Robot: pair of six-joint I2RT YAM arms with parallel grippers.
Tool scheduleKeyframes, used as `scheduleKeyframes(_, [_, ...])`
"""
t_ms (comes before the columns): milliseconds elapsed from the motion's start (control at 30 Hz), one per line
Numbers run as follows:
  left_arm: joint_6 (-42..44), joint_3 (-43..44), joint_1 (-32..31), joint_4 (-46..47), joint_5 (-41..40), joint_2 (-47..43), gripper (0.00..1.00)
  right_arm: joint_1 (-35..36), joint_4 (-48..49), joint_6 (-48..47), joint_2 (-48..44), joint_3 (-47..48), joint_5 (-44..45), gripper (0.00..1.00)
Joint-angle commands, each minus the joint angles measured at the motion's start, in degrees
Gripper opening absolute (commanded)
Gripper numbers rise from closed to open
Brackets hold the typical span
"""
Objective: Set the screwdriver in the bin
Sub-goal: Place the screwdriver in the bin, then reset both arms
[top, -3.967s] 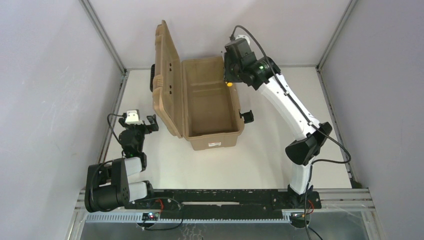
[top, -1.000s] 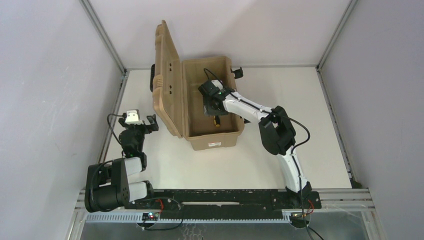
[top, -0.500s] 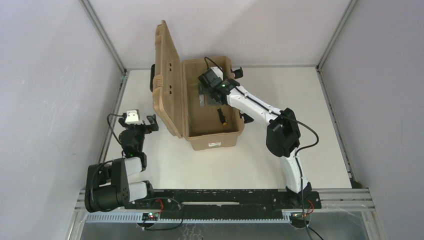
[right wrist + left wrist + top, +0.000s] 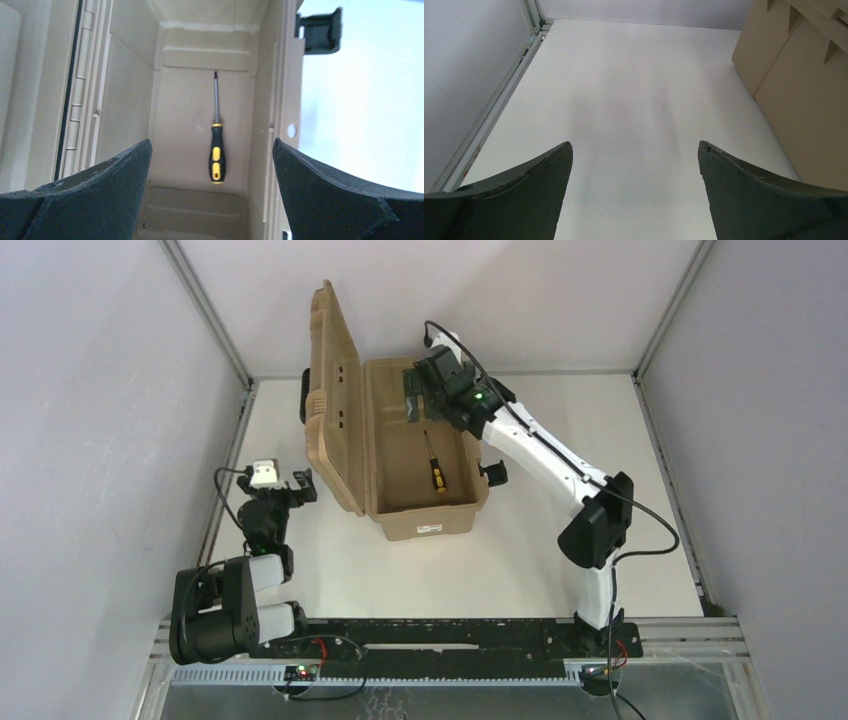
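Note:
The screwdriver (image 4: 432,458) lies flat on the floor of the bin (image 4: 430,523), its black and yellow handle toward the near end. In the right wrist view the screwdriver (image 4: 216,147) lies lengthwise in the bin (image 4: 125,105), free of any finger. My right gripper (image 4: 416,400) hangs open over the far end of the tub, and in its own view the right gripper (image 4: 211,141) holds nothing. At the table's left my left gripper (image 4: 302,484) stands open and empty over bare table, as the left gripper (image 4: 635,144) also shows in its own view.
The bin's lid (image 4: 335,390) stands upright along its left side, between the tub and the left arm; the lid (image 4: 799,75) shows at the right of the left wrist view. Black latches (image 4: 494,473) stick out on the bin's right side. Grey walls enclose the white table (image 4: 500,560).
My right gripper opened and let go of the screwdriver, which now rests on the bin's floor. The gripper drew back and up toward the bin's far end. The left arm stayed still.

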Motion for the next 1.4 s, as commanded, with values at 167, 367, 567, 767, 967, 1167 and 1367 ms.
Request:
scheduleKeyframes(167, [-0.68, -1.59, 0.39, 5.77, 1.18, 0.17, 1.0, -4.77, 7.06, -11.02, -11.36, -3.16, 3.5, 1.0])
scheduleKeyframes(367, [-0.63, -1.61, 0.38, 5.81, 1.21, 0.17, 1.0, -11.21, 16.48, -14.69, -22.58, -16.61, 0.33, 1.0])
scheduleKeyframes(567, [-0.63, -1.57, 0.34, 5.74, 1.19, 0.13, 1.0, -19.34, 23.03, -16.11, -31.23, -29.58, -2.31, 1.0])
scheduleKeyframes(767, [-0.66, -1.63, 0.23, 5.81, 1.19, 0.17, 1.0, -27.05, 27.53, -16.76, -37.69, -39.99, -5.86, 1.0])
scheduleKeyframes(967, [-0.61, -1.63, 0.17, 5.8, 1.04, 0.16, 1.0, -32.55, 30.47, -17.64, -41.34, -47.51, -10.37, 1.0])
scheduleKeyframes(1167, [-0.57, -1.63, 0.07, 5.79, 0.92, 0.17, 1.0, -35.49, 38.04, -18.63, -44.78, -57.97, -13.5, 1.0])
scheduleKeyframes(1367, [-0.58, -1.62, 0.03, 5.78, 0.82, 0.15, 1.0, -36.13, 51.58, -19.09, -49.09, -73.3, -16.52, 0.98])
